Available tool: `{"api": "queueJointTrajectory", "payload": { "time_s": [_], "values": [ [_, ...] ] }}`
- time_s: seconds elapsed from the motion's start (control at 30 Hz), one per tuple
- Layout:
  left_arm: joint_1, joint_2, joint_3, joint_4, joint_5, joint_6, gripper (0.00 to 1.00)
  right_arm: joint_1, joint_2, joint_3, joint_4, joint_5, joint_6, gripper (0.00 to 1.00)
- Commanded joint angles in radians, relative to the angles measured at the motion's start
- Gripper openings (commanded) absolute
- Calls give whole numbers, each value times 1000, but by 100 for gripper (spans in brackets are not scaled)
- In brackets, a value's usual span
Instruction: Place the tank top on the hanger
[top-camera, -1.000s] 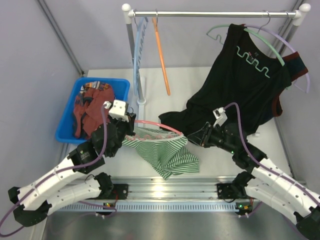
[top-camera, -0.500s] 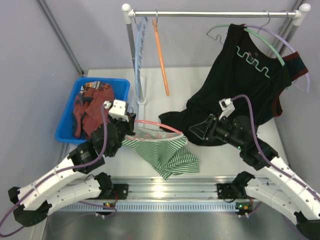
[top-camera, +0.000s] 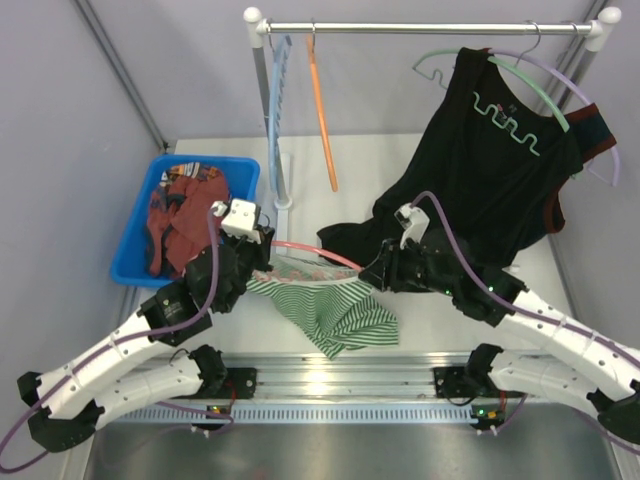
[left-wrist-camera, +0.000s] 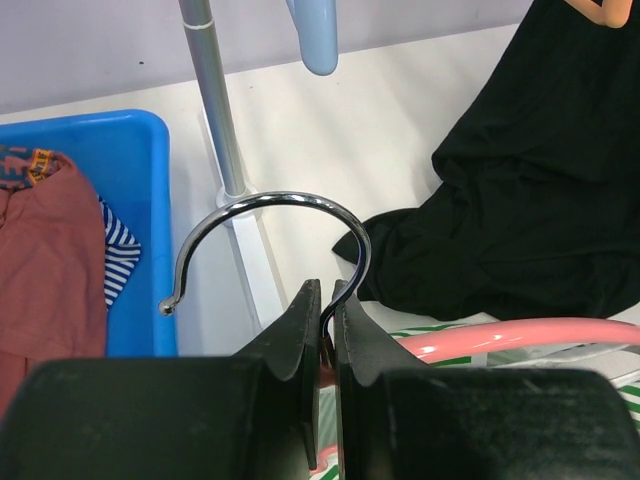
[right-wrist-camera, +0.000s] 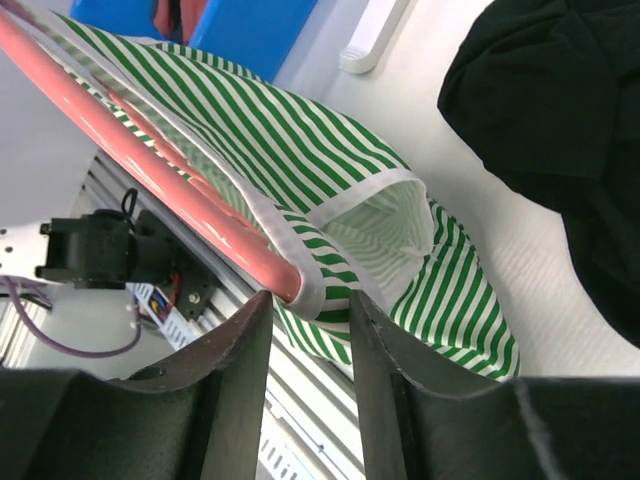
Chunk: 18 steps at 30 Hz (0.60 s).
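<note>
The green-and-white striped tank top (top-camera: 335, 312) hangs partly draped over the pink hanger (top-camera: 310, 248), low above the table's front middle. My left gripper (top-camera: 260, 264) is shut on the hanger's metal hook (left-wrist-camera: 280, 196) at its stem, with the fingers (left-wrist-camera: 300, 320) pinching the wire. The pink arm (left-wrist-camera: 520, 333) runs off to the right. My right gripper (top-camera: 372, 274) is open at the hanger's right end. In the right wrist view its jaws (right-wrist-camera: 310, 310) straddle the pink arm's tip (right-wrist-camera: 150, 170) and the top's white-trimmed edge (right-wrist-camera: 330, 215) without closing on them.
A blue bin (top-camera: 140, 235) with a red patterned cloth (top-camera: 185, 215) stands at the left. A large black garment (top-camera: 490, 170) hangs from the rail (top-camera: 430, 28) and spills onto the table at the right. A light blue hanger (top-camera: 277, 110) and an orange hanger (top-camera: 322, 110) hang beside the rack post (left-wrist-camera: 215, 100).
My right gripper rose slightly, opened, and moved left to the hanger's right end. The left gripper, hanger and top have hardly moved.
</note>
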Motion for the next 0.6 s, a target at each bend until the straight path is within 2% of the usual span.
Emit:
{"api": "queueJointTrajectory", "payload": {
  "time_s": [0.0, 0.03, 0.13, 0.3, 0.37, 0.57],
  "values": [
    [-3, 1, 51, 40, 5, -1, 0, 38, 6, 65, -24, 93, -26, 34],
    [-3, 3, 51, 41, 5, -2, 0, 44, 6, 65, -26, 97, -26, 29],
    [-3, 4, 49, 41, 8, -4, 0, 50, 9, 62, -26, 111, -25, 23],
    [-3, 9, 49, 40, 14, 1, 0, 53, 16, 69, -29, 120, -28, 4],
    [-3, 12, 49, 40, 15, 2, 0, 58, 16, 78, -33, 134, -26, 0],
    [-5, 24, 47, 40, 21, 4, 0, 67, 32, 111, -39, 144, -35, 0]
  ]
}}
